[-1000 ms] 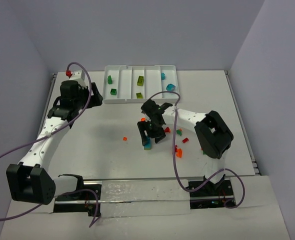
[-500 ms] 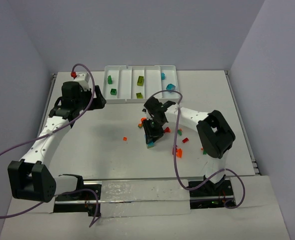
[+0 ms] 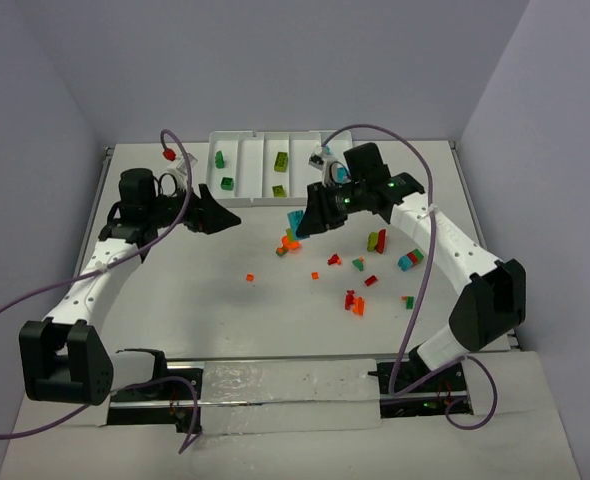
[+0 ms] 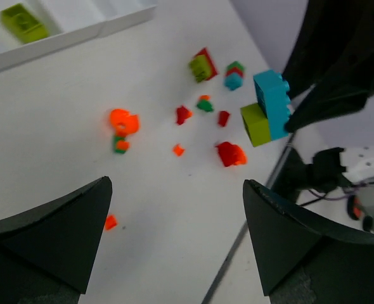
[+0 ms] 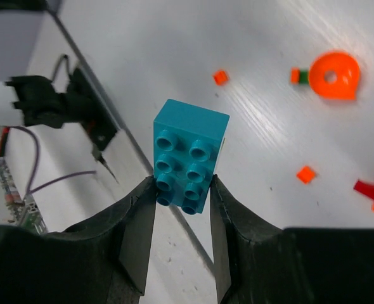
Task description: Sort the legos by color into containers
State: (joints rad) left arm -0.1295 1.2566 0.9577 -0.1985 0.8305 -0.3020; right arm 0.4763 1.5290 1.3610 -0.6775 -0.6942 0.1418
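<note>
Right gripper (image 5: 182, 190) grips 1 teal-and-lime stack (image 4: 267, 107). The tray (image 3: 265, 134) lies just beyond it, teal compartment far-right. Left gripper (image 4: 174, 240) gapes, empty.

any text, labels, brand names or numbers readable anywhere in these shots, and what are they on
No readable text in any view.
Teal brick in the right gripper: no lettering can be made out on its studs.
White tray: no label or marking shows.
Green circuit board at the table edge: too blurred to read anything.
</note>
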